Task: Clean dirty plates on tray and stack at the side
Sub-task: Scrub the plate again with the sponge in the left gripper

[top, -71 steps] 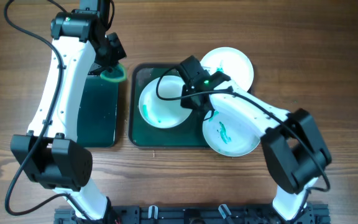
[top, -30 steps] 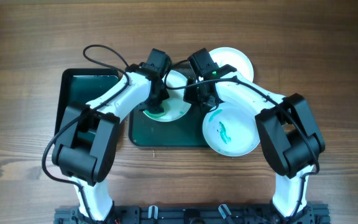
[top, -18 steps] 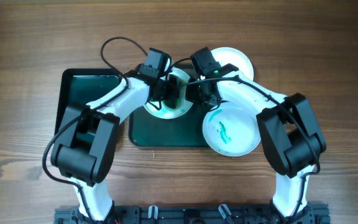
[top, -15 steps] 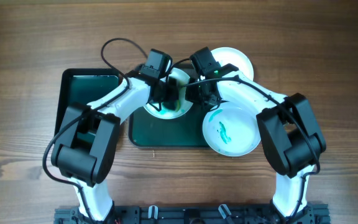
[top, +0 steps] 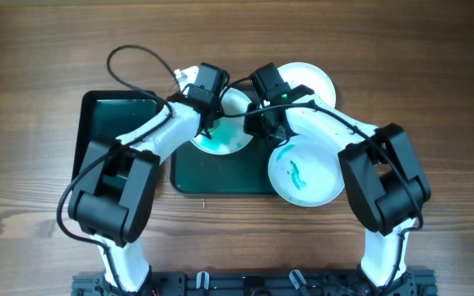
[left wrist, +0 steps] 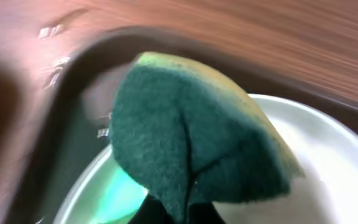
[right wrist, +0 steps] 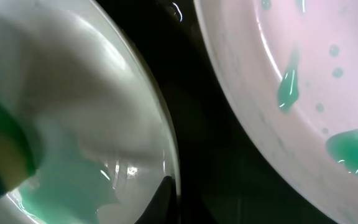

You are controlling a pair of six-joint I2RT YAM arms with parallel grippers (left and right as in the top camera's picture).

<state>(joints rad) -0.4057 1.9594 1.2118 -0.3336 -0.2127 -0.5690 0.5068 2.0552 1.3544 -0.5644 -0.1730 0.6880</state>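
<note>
A white plate (top: 225,141) smeared with teal lies on the dark green tray (top: 220,177). My left gripper (top: 210,111) is shut on a green and yellow sponge (left wrist: 191,137) and presses it on this plate's far left part (left wrist: 328,162). My right gripper (top: 263,125) is shut on the plate's right rim (right wrist: 166,193). A second plate (top: 307,173) with teal marks lies over the tray's right end and also shows in the right wrist view (right wrist: 303,74). A third, plain white plate (top: 311,82) lies at the back right.
A narrower black tray (top: 97,123) lies on the wooden table left of the green tray. Both arms cross over the green tray's back half. A black cable loops (top: 138,62) above the left arm.
My left arm came from the black tray with the sponge and rubbed it over the plate. The teal is now spread across the plate. My right gripper stayed on the rim.
</note>
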